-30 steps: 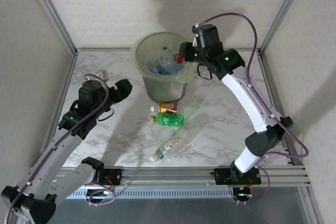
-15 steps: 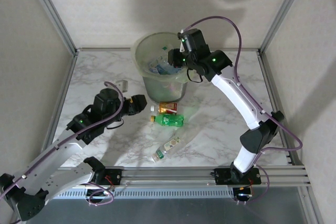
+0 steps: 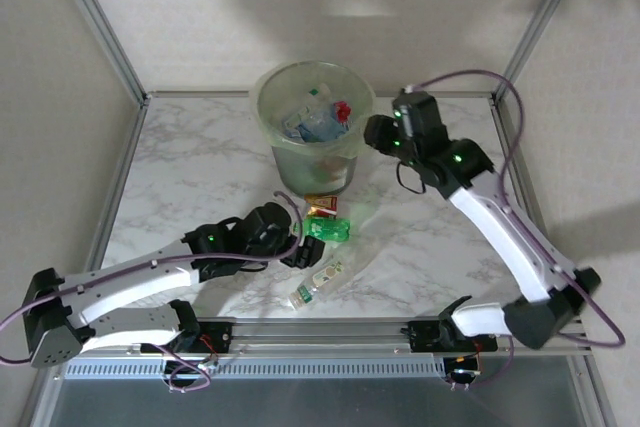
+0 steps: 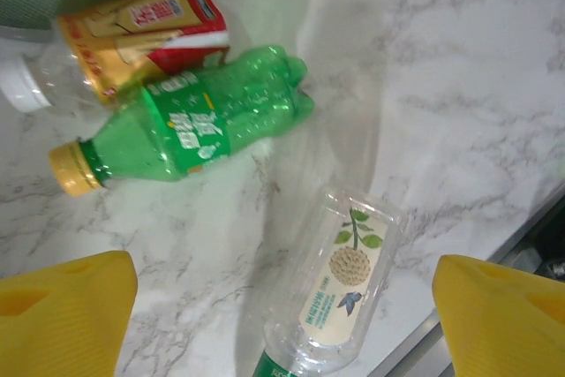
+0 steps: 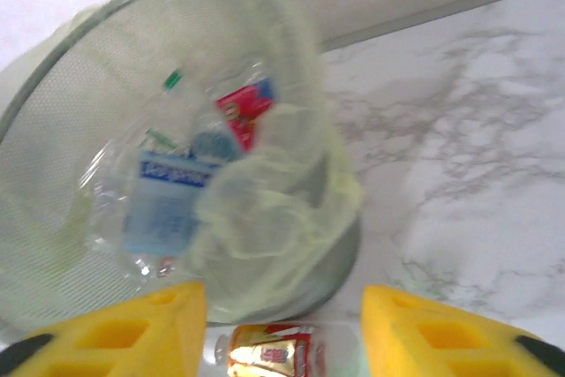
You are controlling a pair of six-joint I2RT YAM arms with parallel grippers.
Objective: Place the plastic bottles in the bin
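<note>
Gaping open: L gripper (image 4: pixel 284 311), R gripper (image 5: pixel 282 328); clear bottle (image 4: pixel 340 293) cap cut off.

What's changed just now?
The left fingers, open, swung in from the left and hover above the green plastic bottle and the clear plastic bottle. The right fingers opened and pulled back rightward from the round pale-green bin. Those and the red-labelled bottle haven't moved.
</note>
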